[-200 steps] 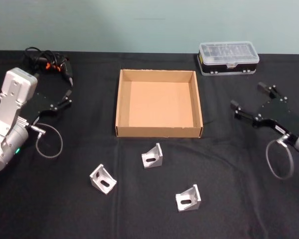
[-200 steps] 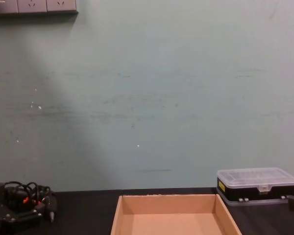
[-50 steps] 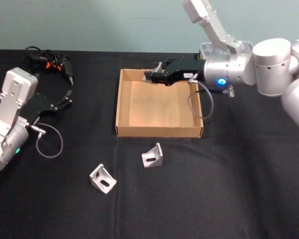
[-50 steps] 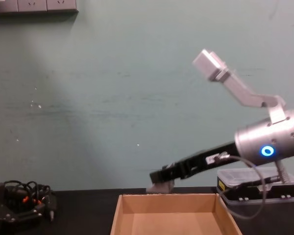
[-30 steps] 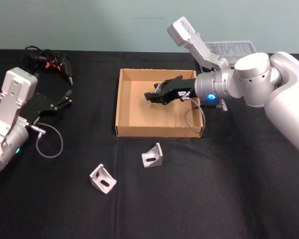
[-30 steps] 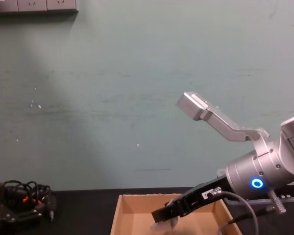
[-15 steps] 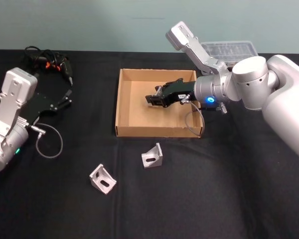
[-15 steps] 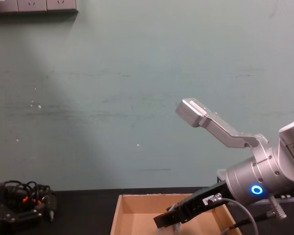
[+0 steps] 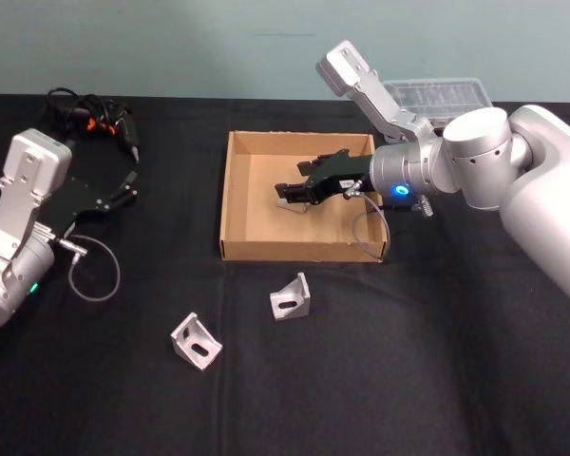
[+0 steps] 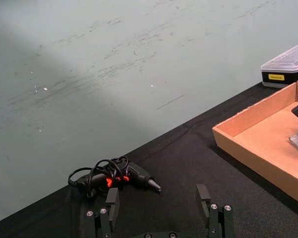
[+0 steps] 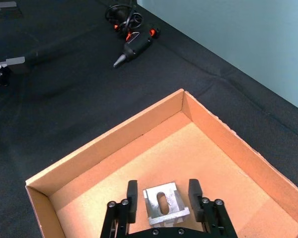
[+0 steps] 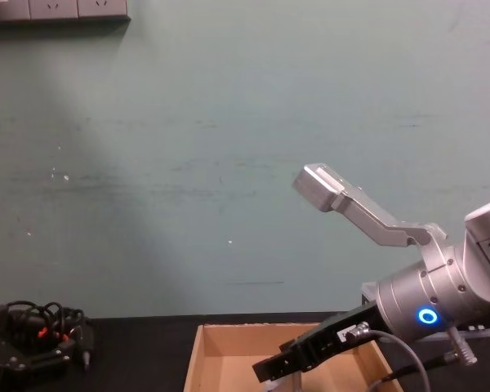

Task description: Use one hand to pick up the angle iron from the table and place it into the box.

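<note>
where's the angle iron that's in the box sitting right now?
Head view: angle iron rests on the floor of the box, about mid-box, right at the tips of the right end effector, whose fingers stand open either side of it.

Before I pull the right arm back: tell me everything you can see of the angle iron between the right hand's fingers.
The angle iron is a small silver-grey metal bracket with one oblong slot through the face that shows. It sits on the cardboard floor of the box, away from the walls, between the fingers of the right hand. A thin gap shows at each side, so the open fingers seem clear of it.
</note>
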